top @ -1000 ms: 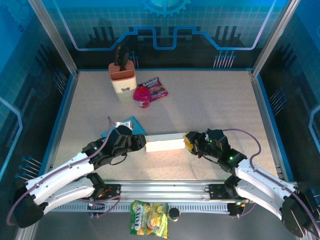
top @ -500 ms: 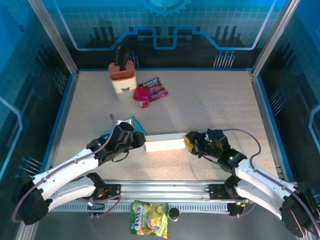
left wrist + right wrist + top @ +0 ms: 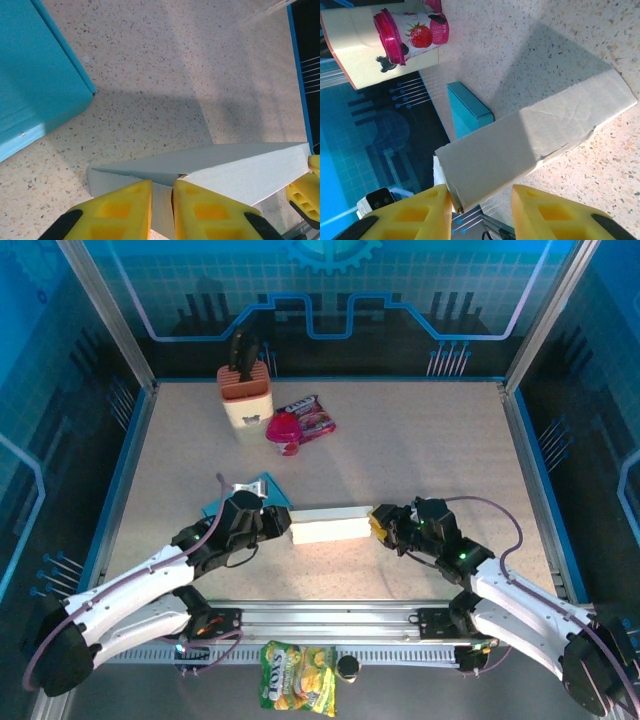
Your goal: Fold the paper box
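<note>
The paper box [image 3: 330, 525] is a long white carton standing on its edge across the near middle of the table. My left gripper [image 3: 283, 524] is at its left end. In the left wrist view, the yellow fingers [image 3: 117, 210] of the left gripper [image 3: 162, 192] are pressed onto a thin flap of the paper box [image 3: 240, 170]. My right gripper [image 3: 380, 523] is at the box's right end. In the right wrist view, the right gripper [image 3: 481, 195] straddles the end of the paper box [image 3: 535, 135]. One finger [image 3: 415, 215] touches it and the other stands clear.
A teal box [image 3: 255, 490] lies just behind my left gripper. A knife block [image 3: 245, 400], a strawberry cup [image 3: 285, 432] and a candy packet [image 3: 312, 415] sit at the back left. A snack bag [image 3: 297, 677] lies below the front rail.
My left gripper's jaws have closed onto the flap at the box's left end. The right gripper's jaws have narrowed slightly. The box has stayed in place.
</note>
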Robot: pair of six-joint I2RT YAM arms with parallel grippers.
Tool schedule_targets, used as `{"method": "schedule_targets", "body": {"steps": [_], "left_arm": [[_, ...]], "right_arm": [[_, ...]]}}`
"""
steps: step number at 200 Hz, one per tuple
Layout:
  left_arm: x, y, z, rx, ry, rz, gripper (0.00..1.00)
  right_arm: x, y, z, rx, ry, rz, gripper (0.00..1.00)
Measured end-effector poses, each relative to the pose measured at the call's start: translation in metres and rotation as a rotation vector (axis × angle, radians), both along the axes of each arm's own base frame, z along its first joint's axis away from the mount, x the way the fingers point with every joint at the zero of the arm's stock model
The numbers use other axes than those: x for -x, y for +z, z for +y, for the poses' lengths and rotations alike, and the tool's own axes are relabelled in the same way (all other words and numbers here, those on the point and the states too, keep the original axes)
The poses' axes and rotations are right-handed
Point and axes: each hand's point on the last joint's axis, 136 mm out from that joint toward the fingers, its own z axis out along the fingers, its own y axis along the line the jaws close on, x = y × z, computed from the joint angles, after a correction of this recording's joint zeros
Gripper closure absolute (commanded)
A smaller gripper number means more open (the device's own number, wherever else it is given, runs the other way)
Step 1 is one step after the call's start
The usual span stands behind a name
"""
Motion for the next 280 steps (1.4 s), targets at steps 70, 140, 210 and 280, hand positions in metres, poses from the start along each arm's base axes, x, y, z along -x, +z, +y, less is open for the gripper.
{"method": "schedule_targets", "body": {"steps": [70, 140, 210, 280], "left_arm": [[0.031, 0.001, -0.031, -0.029, -0.131, -0.032, 0.85], [0.067, -0.038, -0.064, -0.149, -0.236, 0.011, 0.84], [0.071, -0.085, -0.060, -0.289, -0.204, 0.082, 0.70], [0.036, -0.023, -0.025, -0.130, -0.056, 0.008, 0.02]], "right_arm": [[-0.008, 0.003, -0.019, 0.101, 0.030, -0.094, 0.74], [0.037, -0.039, -0.048, 0.342, 0.194, -0.043, 0.71], [0.062, -0.092, -0.065, 0.449, 0.294, 0.134, 0.62], [0.022, -0.031, -0.062, 0.553, 0.326, -0.119, 0.00]]}}
